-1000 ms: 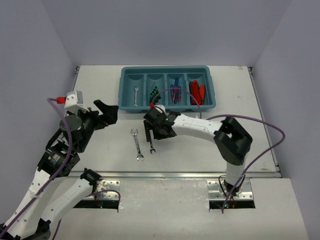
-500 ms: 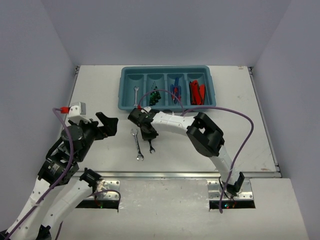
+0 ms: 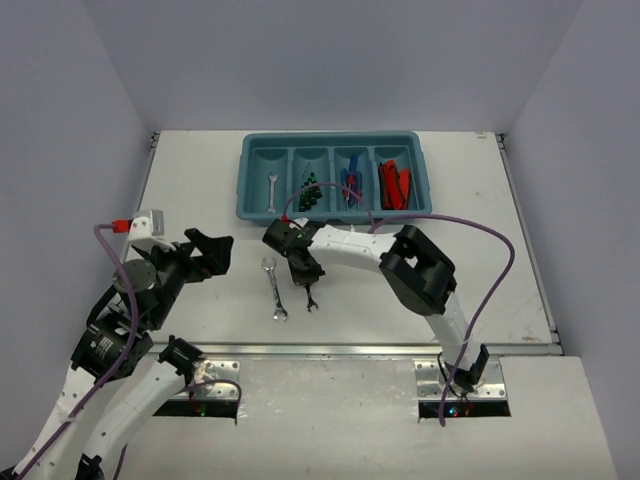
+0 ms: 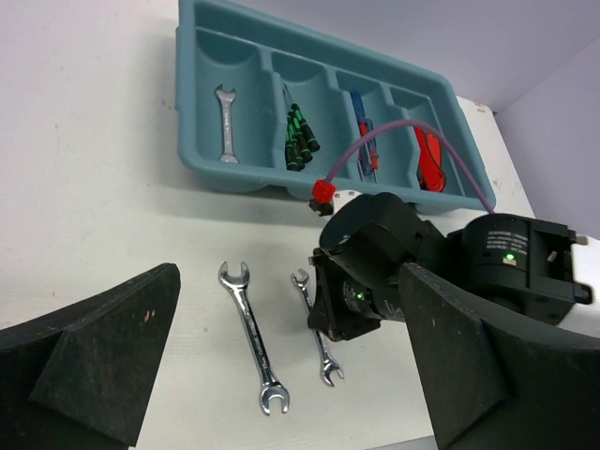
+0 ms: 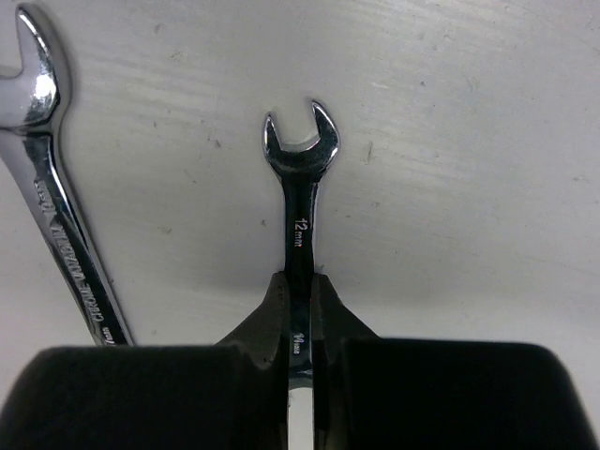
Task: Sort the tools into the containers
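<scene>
- Teal tray: far side of table; leftmost compartment holds one wrench, the likely destination.
- Left gripper: spread wide, empty.
- Right gripper: pinched tight on the small wrench, which lies on the table beside the larger wrench. Lift straight up without nudging the neighbour.

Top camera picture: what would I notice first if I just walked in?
Probably the right claw, shut on the small silver wrench in the middle of the white table, with a bigger silver wrench lying beside it. Behind them, at the far side, sits the teal-blue plastic tray. Its four compartments hold a lone silver wrench, green-black drivers, blue-handled screwdrivers and red knives.
</scene>
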You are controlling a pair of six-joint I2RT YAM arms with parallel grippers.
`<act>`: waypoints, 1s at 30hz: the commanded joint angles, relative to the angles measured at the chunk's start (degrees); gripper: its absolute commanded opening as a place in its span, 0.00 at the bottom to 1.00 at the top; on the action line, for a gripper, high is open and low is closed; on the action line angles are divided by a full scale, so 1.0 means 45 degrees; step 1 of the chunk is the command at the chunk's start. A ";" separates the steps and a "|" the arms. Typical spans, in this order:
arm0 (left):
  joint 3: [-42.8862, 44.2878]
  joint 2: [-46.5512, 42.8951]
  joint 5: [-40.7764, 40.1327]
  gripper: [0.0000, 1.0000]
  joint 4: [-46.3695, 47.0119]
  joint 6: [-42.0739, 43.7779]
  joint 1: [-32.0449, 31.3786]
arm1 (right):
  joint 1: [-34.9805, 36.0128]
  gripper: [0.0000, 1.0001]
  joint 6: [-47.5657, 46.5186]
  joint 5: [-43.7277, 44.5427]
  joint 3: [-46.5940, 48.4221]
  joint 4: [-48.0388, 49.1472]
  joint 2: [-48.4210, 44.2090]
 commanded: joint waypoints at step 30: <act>-0.6657 0.5634 0.8902 0.69 1.6717 -0.6688 -0.0665 | 0.0881 0.00 -0.4050 -0.3526 -0.7635 0.6862 -1.1724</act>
